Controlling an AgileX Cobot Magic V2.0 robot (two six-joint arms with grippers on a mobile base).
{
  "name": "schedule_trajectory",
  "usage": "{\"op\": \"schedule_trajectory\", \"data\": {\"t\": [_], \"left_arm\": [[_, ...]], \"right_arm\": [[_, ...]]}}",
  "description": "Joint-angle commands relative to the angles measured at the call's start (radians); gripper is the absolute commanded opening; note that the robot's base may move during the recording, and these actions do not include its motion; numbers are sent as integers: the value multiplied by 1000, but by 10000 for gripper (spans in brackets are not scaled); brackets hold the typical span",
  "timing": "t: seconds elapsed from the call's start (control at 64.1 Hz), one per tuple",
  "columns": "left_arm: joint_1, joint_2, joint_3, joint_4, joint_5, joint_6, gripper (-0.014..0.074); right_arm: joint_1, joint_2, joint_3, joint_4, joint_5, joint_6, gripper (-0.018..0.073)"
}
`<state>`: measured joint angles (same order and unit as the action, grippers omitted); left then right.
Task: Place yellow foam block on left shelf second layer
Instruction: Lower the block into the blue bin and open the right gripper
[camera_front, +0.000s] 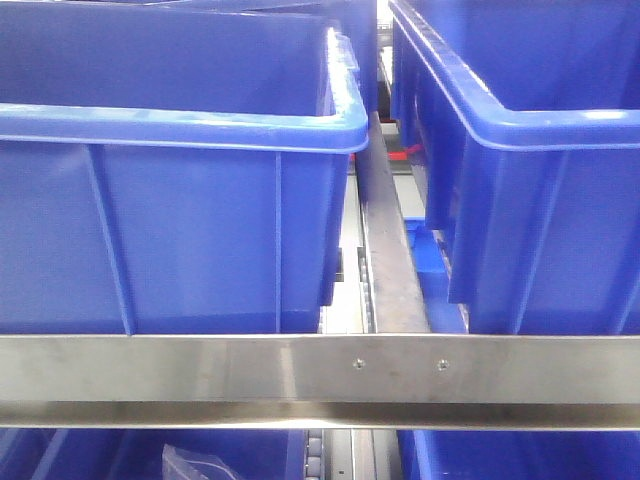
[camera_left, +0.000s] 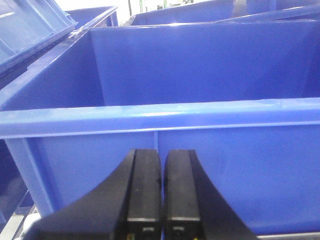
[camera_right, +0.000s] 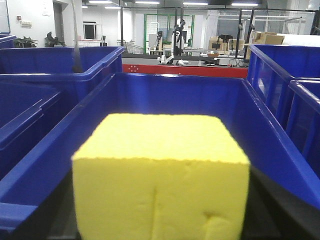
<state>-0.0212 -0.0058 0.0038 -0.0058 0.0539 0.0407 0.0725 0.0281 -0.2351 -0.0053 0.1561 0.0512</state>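
The yellow foam block, a matte, fine-grained cube with crisp edges, fills the right pincer's view over a glossy blue plastic bin, its grip hidden so I cannot tell, while the left pincer has its black fingers pressed together, empty.

My left black gripper has both fingers pressed together, nothing between them, pointing level forward. My right gripper's dark fingers show low on both sides of the yellow block.
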Motion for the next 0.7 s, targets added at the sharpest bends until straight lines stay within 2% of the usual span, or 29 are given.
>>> {"op": "schedule_trajectory", "data": {"t": [0.0, 0.234, 0.374, 0.468, 0.686], "left_arm": [[-6, -17, 26, -5, -83, -4, 124], [-6, -17, 26, -5, -83, -4, 124], [-6, -17, 26, -5, -83, -4, 124], [-6, -17, 26, -5, -83, -4, 124], [-6, -17, 26, -5, -83, -4, 124]], "right_arm": [[-6, 13, -27, -9, -93, -5, 452], [-6, 13, -30, -9, -96, -5, 452], [-6, 51, -76, -10, -28, -5, 452], [-6, 129, -125, -10, 18, -5, 452], [-6, 401, -232, -10, -4, -5, 452]]}}
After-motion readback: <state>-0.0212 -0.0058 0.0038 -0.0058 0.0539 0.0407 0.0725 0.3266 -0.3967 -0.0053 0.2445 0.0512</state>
